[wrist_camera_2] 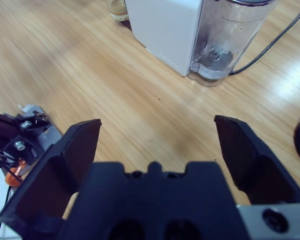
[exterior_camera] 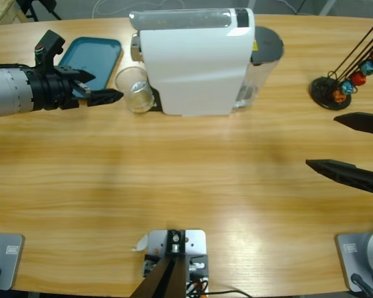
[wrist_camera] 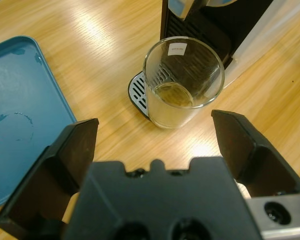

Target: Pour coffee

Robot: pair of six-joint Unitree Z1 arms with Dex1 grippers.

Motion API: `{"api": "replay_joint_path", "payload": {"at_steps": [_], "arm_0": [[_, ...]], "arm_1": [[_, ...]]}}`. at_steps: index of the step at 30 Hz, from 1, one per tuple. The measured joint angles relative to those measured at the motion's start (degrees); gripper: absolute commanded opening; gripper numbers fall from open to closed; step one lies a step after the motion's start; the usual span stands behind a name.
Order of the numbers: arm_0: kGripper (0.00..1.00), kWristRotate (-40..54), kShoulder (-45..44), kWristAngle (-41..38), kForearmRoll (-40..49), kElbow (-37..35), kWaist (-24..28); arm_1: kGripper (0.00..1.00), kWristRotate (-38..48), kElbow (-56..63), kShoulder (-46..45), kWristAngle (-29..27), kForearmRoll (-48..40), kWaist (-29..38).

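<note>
**Glass with a little coffee at the machine, both grippers apart from it**

From the left of the high view we see a teal tray [exterior_camera: 93, 57] on the worktop [exterior_camera: 186, 198]. The left gripper [exterior_camera: 105, 95] points at a clear glass [exterior_camera: 135, 93], its jaws spread wide with nothing between them. In the left wrist view the glass stands on the drip grate [wrist_camera: 138, 90], just beyond the jaws, holding the coffee [wrist_camera: 173, 95], a shallow tan layer at its base. The white coffee machine [exterior_camera: 196, 59] rises right behind it. Farther right stands a capsule rack [exterior_camera: 354, 68]. The right gripper [exterior_camera: 354, 148] hangs over bare wood, jaws wide.
</note>
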Motion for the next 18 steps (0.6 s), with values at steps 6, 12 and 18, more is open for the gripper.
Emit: {"api": "replay_joint_path", "payload": {"at_steps": [6, 12, 18], "arm_0": [[1.0, 0.0, -0.46, -0.21, 0.0, 0.1, 0.0], [1.0, 0.0, -3.23, -5.17, 0.0, 0.74, 0.0], [1.0, 0.0, -4.25, -9.1, 0.0, 1.8, 0.0]], "arm_1": [[1.0, 0.0, 0.0, 0.0, 0.0, 0.0, 0.0], [1.0, 0.0, 0.0, 0.27, 0.0, -0.05, 0.0], [1.0, 0.0, 0.0, 0.34, 0.0, -0.06, 0.0]]}}
